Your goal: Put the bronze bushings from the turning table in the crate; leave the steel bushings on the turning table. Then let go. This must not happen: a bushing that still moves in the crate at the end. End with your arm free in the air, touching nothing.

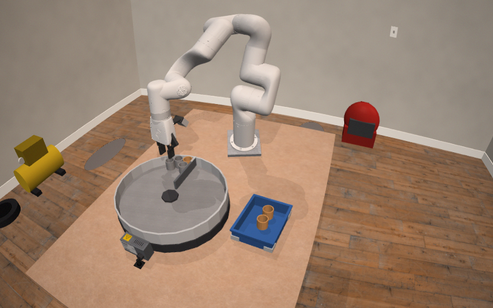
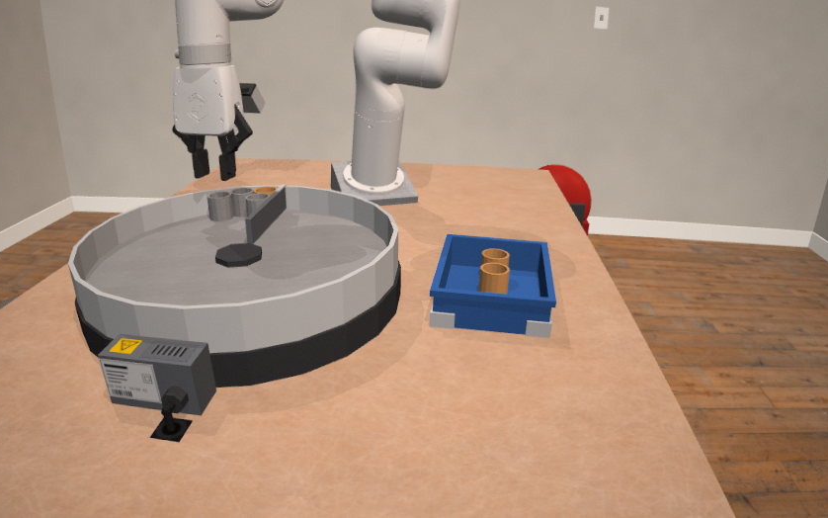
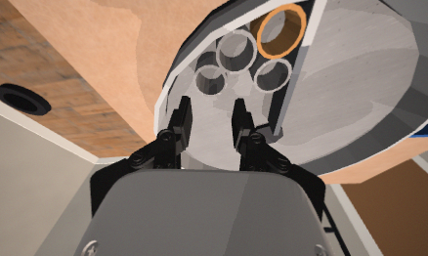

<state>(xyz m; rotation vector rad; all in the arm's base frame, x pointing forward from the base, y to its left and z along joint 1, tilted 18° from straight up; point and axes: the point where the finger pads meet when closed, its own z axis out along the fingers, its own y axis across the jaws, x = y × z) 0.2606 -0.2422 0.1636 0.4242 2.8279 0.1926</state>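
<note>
- The wide round grey turning table (image 1: 217,179) with its raised rim lies under and ahead of the tool; a grey upright divider bar (image 1: 185,173) runs from its dark hub (image 1: 169,195) out toward the rim near the tool.
- The blue rectangular plastic crate (image 1: 240,229) sits well apart from the tool, beyond the far side of the turning table, and already holds two bronze cylindrical bushings (image 1: 267,211) standing upright, so that share of the job looks done.
- The white arm's dark two-fingered gripper (image 2: 210,165) hangs above the rim, its fingers spread about halfway with nothing between them.
- Three grey steel ring-shaped bushings (image 3: 236,51) stand in a tight cluster just ahead of the fingertips, on the near side of the divider; these are to remain where they are.
- One bronze ring-shaped bushing (image 3: 280,30) is left on the turning table, beyond the steel ones and tight against the divider, the farthest of the four from the tool.
- What remains, as I judge it: reach past the steel cluster, pinch this last bronze piece, carry it to the crate and release it there.
- Whether it touches its steel neighbour is hard to tell from the wrist view; it probably does, which would make a clean grasp awkward.
</note>
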